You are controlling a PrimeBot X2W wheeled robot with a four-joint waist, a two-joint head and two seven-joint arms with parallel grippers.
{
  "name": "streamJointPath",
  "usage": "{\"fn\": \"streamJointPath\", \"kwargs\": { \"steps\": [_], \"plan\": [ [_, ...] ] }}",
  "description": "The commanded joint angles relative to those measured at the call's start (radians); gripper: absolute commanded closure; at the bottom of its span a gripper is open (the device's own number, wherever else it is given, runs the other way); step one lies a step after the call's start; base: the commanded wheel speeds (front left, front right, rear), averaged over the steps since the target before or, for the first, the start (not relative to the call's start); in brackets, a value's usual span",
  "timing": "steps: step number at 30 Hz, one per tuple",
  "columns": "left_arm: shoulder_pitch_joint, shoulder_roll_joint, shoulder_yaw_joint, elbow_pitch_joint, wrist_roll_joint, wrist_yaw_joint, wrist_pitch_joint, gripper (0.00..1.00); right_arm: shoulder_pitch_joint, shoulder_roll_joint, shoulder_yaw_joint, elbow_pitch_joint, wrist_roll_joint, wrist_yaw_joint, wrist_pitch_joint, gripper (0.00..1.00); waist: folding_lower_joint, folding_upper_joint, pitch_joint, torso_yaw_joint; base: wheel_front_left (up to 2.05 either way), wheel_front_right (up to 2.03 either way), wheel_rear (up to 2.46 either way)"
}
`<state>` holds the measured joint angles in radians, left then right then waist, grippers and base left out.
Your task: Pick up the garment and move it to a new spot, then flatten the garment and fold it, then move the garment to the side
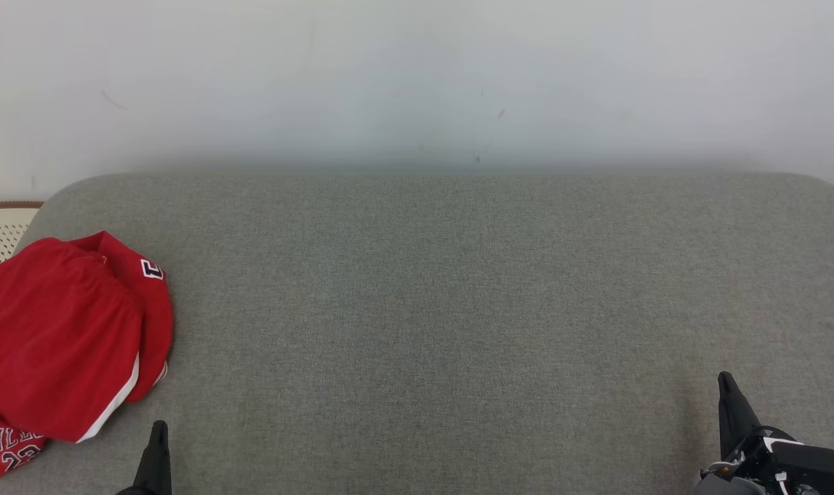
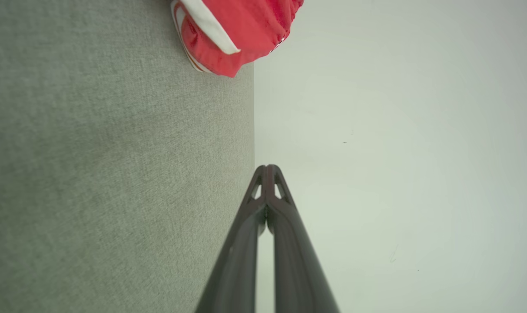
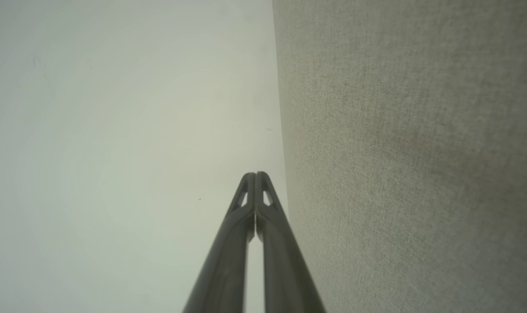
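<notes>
Red garment bunched up at left edge of frame on grey fabric surface, white trim and some lettering showing, part cut off by frame. Left gripper at bottom left, just beside garment, not touching; fingers pressed together, nothing pinched. Right gripper at bottom right, well apart from garment, also pressed together, empty. Pale wall behind. White perforated thing with brown rim at far left above garment, basket maybe, too cropped to say.

You see your right gripper rising from the bottom edge, its dark fingers pressed together at the tips. The grey fabric-covered bench lies right and a pale wall left.
</notes>
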<state>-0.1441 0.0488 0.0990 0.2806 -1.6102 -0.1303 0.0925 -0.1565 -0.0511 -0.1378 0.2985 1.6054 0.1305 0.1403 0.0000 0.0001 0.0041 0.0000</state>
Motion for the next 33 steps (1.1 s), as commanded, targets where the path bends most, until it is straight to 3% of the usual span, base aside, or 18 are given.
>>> {"fn": "streamJointPath", "kwargs": {
  "steps": [1,30,31,33],
  "plan": [
    [-0.003,0.003,0.005,0.000,-0.002,-0.004,0.001,1.00,-0.009,0.002,0.001,-0.003,-0.003,0.000,-0.003,1.00,0.0000,-0.0001,0.000,0.000,0.00,0.00,0.00],
    [-0.003,0.003,0.005,0.000,-0.002,-0.004,0.001,1.00,-0.009,0.002,0.001,-0.003,-0.003,0.000,-0.003,1.00,0.0000,-0.0001,0.000,0.000,0.00,0.00,0.00],
    [0.000,0.000,0.000,0.000,0.000,0.000,0.000,0.00,0.000,0.000,0.000,0.000,0.000,0.000,0.000,0.00,0.0000,-0.0001,0.000,0.000,0.00,0.00,0.00],
    [0.005,-0.003,-0.003,0.012,0.000,0.000,-0.001,0.00,0.009,0.001,0.001,0.014,0.000,0.000,0.000,0.00,0.0000,-0.0001,0.000,0.000,0.00,0.00,0.00]
  ]
}}
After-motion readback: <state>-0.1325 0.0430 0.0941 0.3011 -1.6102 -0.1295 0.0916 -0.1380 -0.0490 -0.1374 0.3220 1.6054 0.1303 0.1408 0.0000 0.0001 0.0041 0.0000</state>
